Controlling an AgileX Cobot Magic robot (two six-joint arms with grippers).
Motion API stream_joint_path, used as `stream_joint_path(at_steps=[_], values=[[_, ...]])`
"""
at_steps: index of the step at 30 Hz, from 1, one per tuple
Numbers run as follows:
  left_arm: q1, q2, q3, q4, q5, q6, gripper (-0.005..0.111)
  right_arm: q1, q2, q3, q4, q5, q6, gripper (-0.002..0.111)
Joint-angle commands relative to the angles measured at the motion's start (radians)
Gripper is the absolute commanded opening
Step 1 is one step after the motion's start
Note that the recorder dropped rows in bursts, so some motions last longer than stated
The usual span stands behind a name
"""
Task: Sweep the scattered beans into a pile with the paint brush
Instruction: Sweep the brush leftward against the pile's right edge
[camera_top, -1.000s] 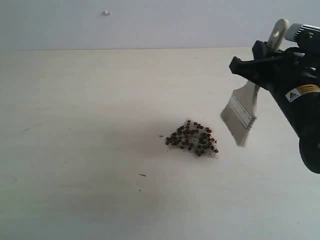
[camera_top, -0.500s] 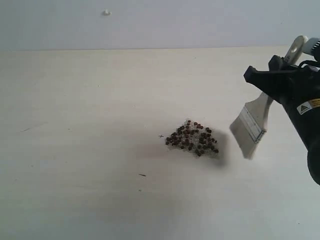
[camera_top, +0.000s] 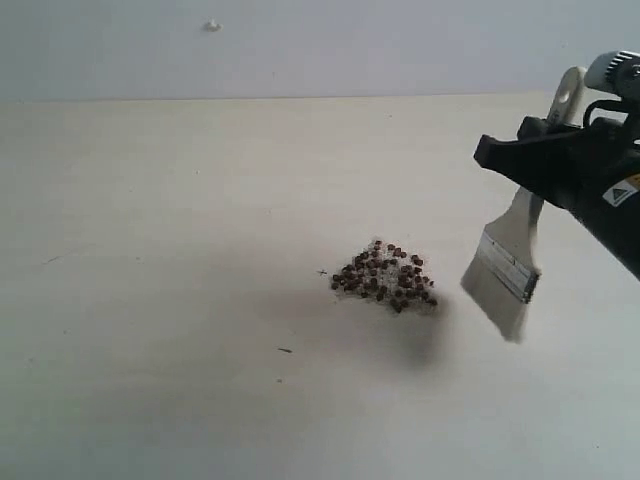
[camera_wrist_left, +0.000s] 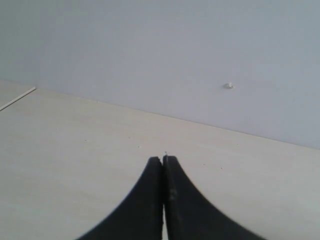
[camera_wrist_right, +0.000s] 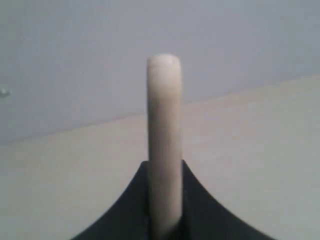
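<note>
The beans lie gathered in one small pile (camera_top: 385, 278) of dark-brown grains and whitish crumbs, near the middle of the pale table (camera_top: 160, 300). To its right the paint brush (camera_top: 505, 270) hangs above the table, bristles down and clear of the pile. My right gripper (camera_top: 545, 150) is shut on its wooden handle (camera_wrist_right: 164, 140), which sticks out past the black jaws in the right wrist view. My left gripper (camera_wrist_left: 163, 159) is shut with nothing in it, over bare table; it is out of the exterior view.
A pale wall (camera_top: 320, 45) rises behind the table's far edge, with a small white knob (camera_top: 212, 25) on it. A few tiny dark specks (camera_top: 285, 350) lie on the table in front of the pile.
The right arm has carried the brush down and a little to the right, away from the pile. The pile has not moved.
</note>
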Motion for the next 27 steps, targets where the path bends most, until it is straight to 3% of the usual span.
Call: stream_joint_path(at_steps=[1, 9, 12, 27], values=[[0.004, -0.006, 0.0, -0.007, -0.004, 0.005, 0.0, 0.002, -0.054, -0.039, -0.029, 0.248, -0.069, 0.0], [0.004, -0.006, 0.0, -0.007, -0.004, 0.005, 0.0, 0.002, 0.028, -0.041, -0.055, 0.212, 0.012, 0.0], [0.004, -0.006, 0.0, -0.007, -0.004, 0.005, 0.0, 0.002, 0.057, -0.05, -0.169, 0.158, 0.127, 0.0], [0.004, -0.006, 0.0, -0.007, -0.004, 0.005, 0.0, 0.002, 0.145, -0.191, -0.229, 0.229, 0.142, 0.0]])
